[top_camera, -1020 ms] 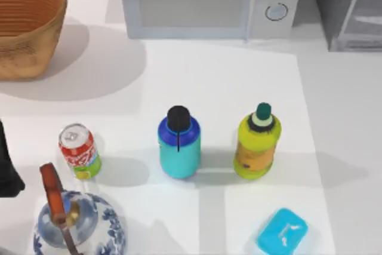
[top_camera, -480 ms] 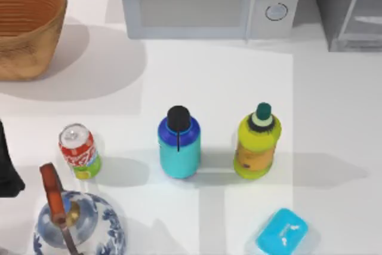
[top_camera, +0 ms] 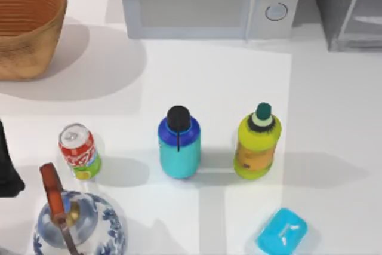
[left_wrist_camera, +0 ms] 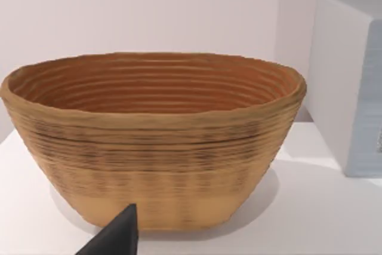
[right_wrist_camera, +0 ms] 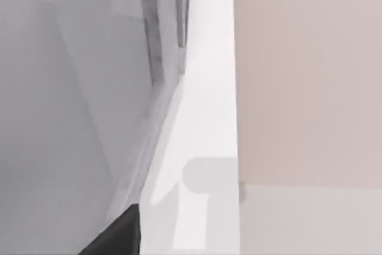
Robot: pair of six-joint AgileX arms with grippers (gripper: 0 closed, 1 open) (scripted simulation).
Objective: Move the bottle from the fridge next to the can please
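From above, you see a teal bottle upright mid-tabletop, apart from the can near the left edge; the fridge fills the far right corner. Your left wrist view adds a woven basket and one dark fingertip. Your right wrist view faces the fridge's wall. You cannot tell either gripper's opening.

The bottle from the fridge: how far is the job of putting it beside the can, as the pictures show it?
Done: nothing yet; the job's bottle has still to come out of the fridge, and the teal bottle stands upright on the table. It stands to the right of the can, with a clear gap between them. In hand: nothing holds it; the left arm sits at the table's left edge. Left: opening the fridge, taking the bottle out and setting it beside the can.
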